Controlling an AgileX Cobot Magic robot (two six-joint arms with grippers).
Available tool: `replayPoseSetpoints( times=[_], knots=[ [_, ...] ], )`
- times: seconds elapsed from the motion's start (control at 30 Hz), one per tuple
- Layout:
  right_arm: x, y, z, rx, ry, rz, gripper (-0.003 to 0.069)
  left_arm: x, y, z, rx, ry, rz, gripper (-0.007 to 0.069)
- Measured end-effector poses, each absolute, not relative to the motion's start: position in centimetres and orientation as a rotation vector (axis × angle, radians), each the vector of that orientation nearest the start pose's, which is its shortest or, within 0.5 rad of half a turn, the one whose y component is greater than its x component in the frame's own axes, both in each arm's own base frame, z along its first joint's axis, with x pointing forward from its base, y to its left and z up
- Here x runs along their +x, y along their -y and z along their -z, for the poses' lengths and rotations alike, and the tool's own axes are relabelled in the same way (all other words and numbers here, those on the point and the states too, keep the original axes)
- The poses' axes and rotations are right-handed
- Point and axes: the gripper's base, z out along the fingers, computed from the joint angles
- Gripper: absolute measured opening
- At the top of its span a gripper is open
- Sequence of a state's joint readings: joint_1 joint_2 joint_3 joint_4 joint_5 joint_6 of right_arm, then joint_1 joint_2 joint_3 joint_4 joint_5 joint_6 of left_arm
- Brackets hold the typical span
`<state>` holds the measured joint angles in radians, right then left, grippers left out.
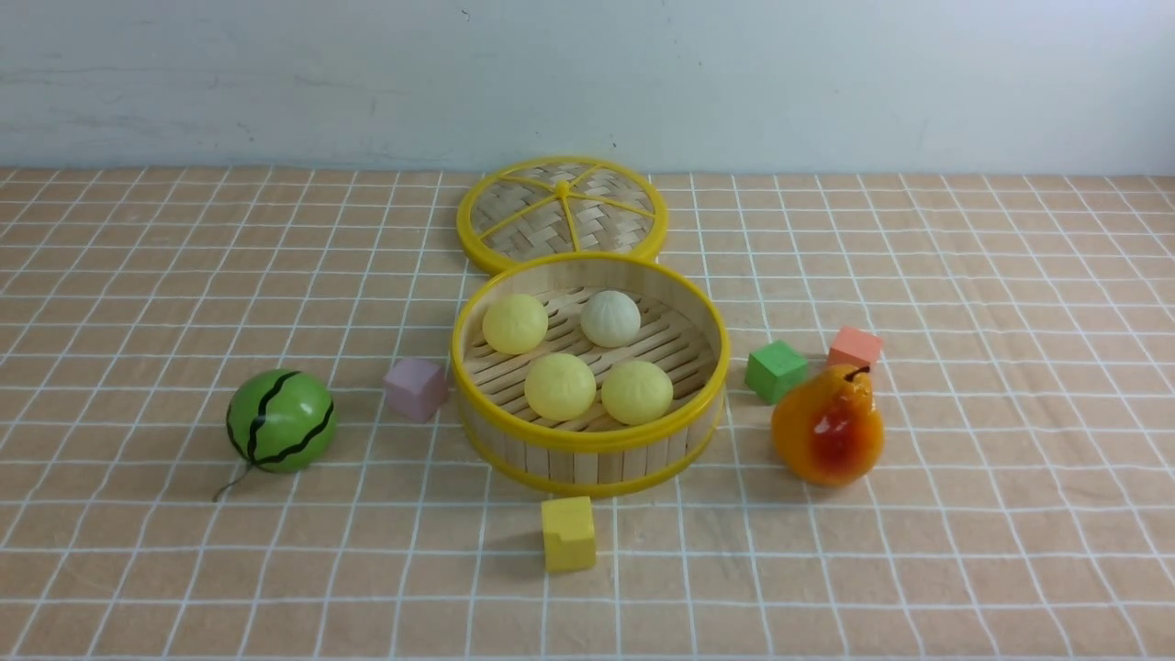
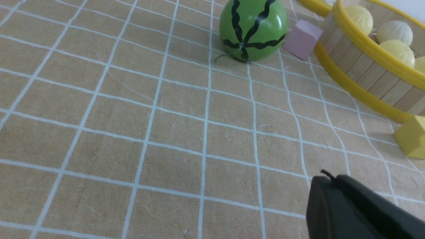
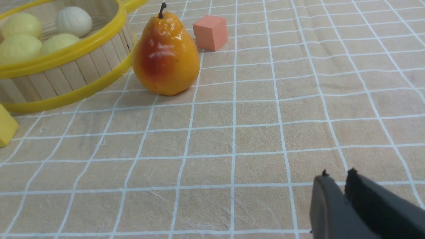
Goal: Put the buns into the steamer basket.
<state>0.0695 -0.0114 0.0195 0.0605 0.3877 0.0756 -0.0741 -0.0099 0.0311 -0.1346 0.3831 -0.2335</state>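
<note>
The steamer basket stands at the table's middle. In it lie three pale yellow buns and one off-white pleated bun. The basket also shows in the left wrist view and the right wrist view, with buns inside. Neither arm shows in the front view. My left gripper is shut and empty above bare cloth, short of the watermelon. My right gripper is shut and empty above bare cloth, well short of the pear.
The flat woven lid lies behind the basket. A watermelon ball and pink cube sit to its left. A yellow cube sits in front. A green cube, orange cube and pear sit to its right.
</note>
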Motion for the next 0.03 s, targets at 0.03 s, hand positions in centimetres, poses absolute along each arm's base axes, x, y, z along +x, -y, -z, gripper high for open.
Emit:
replayPoseSetpoints(
  times=[0.03],
  knots=[
    [5.18,-0.57,-17.25,0.043,-1.881,-0.160,0.0081,5.19,0.84,-16.91,-0.235,-1.884,0.343,-0.0005]
  ],
)
